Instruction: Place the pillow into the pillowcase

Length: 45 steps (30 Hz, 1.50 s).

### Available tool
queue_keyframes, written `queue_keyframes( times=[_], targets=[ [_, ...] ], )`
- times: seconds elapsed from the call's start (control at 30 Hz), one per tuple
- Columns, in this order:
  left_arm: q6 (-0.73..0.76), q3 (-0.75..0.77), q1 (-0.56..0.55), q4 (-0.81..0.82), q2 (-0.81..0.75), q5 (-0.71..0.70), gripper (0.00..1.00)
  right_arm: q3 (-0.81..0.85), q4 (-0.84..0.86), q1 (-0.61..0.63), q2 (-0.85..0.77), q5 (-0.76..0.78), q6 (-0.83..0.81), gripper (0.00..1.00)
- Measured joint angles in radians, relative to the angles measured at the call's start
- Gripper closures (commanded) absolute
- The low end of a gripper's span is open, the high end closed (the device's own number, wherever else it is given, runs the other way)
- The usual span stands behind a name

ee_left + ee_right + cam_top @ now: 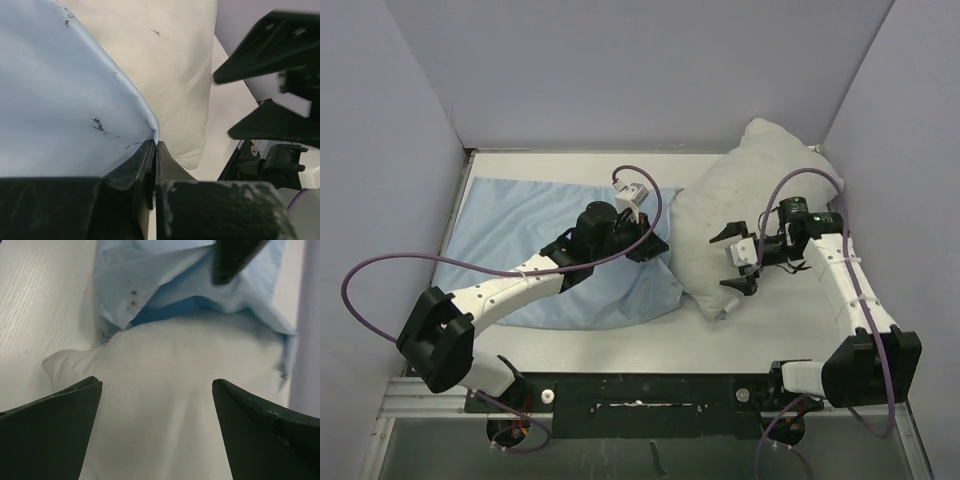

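The light-blue pillowcase [520, 240] lies flat on the left half of the table. The off-white pillow [750, 190] lies on the right, its left end at the pillowcase's mouth. My left gripper [655, 245] is shut on the pillowcase's upper edge; the left wrist view shows the blue hem [150, 125] pinched at my left gripper [156, 144], with the pillow [175, 65] just behind. My right gripper [735, 262] is open over the pillow's near end. In the right wrist view my right gripper [157, 385] straddles bare pillow fabric [160, 410] and holds nothing; the pillowcase's lifted mouth [170, 305] gapes beyond.
Grey walls [640, 70] close in the white table [650, 345] at the back and both sides. The pillow's far corner leans against the right wall. Purple cables [380, 270] loop from both arms. The black mounting rail [640, 390] runs along the near edge.
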Motion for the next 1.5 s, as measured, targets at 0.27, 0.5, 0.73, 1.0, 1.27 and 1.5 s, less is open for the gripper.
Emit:
queue_keyframes(
  times=[0.27, 0.5, 0.73, 1.0, 1.27, 1.5],
  targets=[
    [-0.011, -0.009, 0.000, -0.001, -0.014, 0.027, 1.00, -0.309, 0.294, 0.176, 0.039, 0.210, 0.018, 0.13],
    [-0.018, -0.035, 0.000, 0.008, -0.034, 0.049, 0.99, -0.335, 0.548, 0.238, 0.041, 0.357, 0.230, 0.99],
    [-0.028, -0.069, 0.003, 0.024, -0.034, 0.089, 0.99, -0.247, 0.695, 0.239, 0.041, 0.384, 0.596, 1.00],
    [-0.050, -0.068, 0.006, 0.069, -0.028, 0.118, 0.99, -0.168, 0.977, 0.241, 0.126, 0.386, 1.094, 1.00],
    [-0.187, -0.024, -0.010, 0.197, 0.051, 0.203, 1.00, -0.332, 1.241, 0.273, 0.289, 0.257, 1.438, 1.00],
    [-0.246, 0.031, 0.007, 0.247, 0.062, 0.200, 1.00, -0.373, 1.428, 0.271, 0.297, 0.079, 1.558, 1.00]
  ],
)
